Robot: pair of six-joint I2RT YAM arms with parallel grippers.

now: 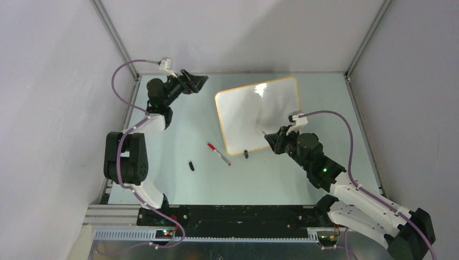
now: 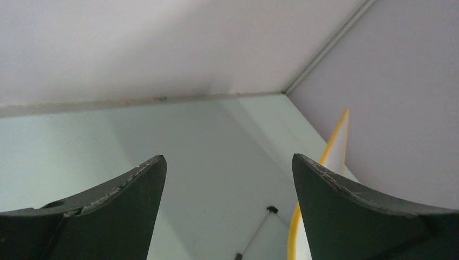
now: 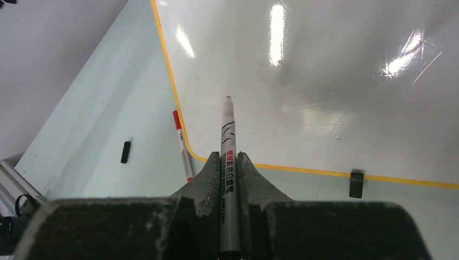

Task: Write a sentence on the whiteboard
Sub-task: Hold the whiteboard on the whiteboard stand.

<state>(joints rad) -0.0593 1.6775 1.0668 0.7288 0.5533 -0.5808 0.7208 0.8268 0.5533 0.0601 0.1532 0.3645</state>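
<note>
1. The whiteboard (image 1: 260, 108) is propped up at a slant on the table (image 1: 184, 124), right of centre and toward the far side, turned askew to the table's edges. Its frame is a thin yellow-orange line, and its glossy white face carries streaks of glare.
2. The right gripper (image 1: 272, 139) sits over the board's near part, with its jaws clamped tight on a marker (image 3: 228, 135).
3. The marker's grey printed barrel runs straight out between the fingers (image 3: 208, 179), and its tip points over the board's face, nearer the middle. I cannot tell whether the tip touches the surface.
4. A black clip foot (image 3: 355, 183) sits on the board's near edge, to the right of the held marker in the wrist view.
5. A red marker (image 1: 218, 154) lies on the table just beside the board's near left corner, outside the frame.
6. A small black piece (image 1: 191, 166) lies on the table farther left, apart from the red marker.
7. The left gripper (image 1: 197, 81) is raised near the table's far left corner, well apart from the board. Its jaws stand wide apart, and its wrist view shows only table, wall and a strip of the board's frame between them.
</note>
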